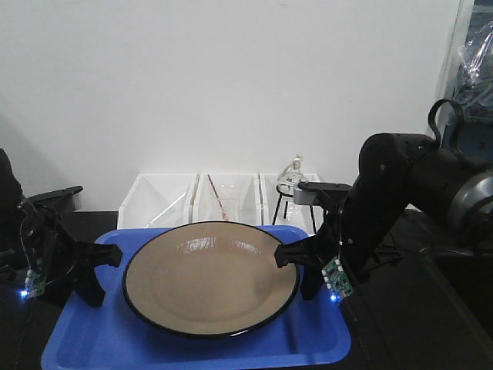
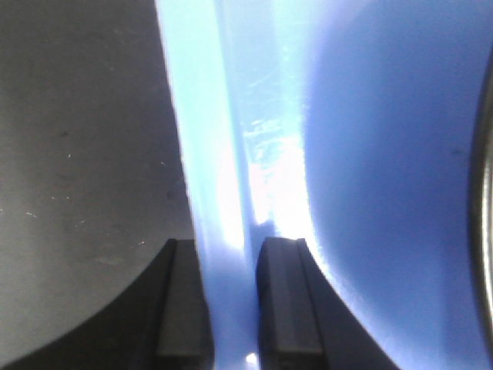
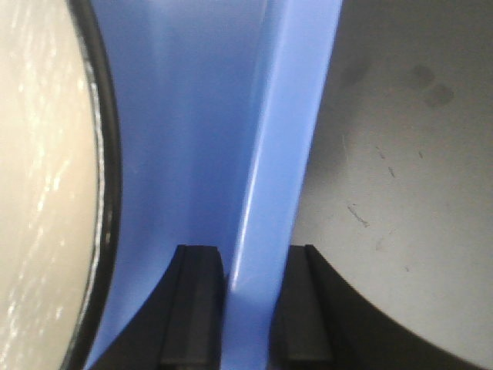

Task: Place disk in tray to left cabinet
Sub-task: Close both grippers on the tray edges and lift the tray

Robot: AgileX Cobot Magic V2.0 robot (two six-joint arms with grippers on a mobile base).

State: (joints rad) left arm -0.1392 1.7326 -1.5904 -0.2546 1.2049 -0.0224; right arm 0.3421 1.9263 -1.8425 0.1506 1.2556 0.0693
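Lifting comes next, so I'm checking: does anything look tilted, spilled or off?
Nothing stands out. The disk lies flat inside the tray, and the left gripper and right gripper each clamp a side rim.

Back there against the plain white wall (image 1: 231,85) sit three white bins (image 1: 196,202) in a row on the dark tabletop (image 1: 416,316), with a glass flask (image 1: 291,176) perched on a little black tripod stand (image 1: 286,206) at the right-hand one.
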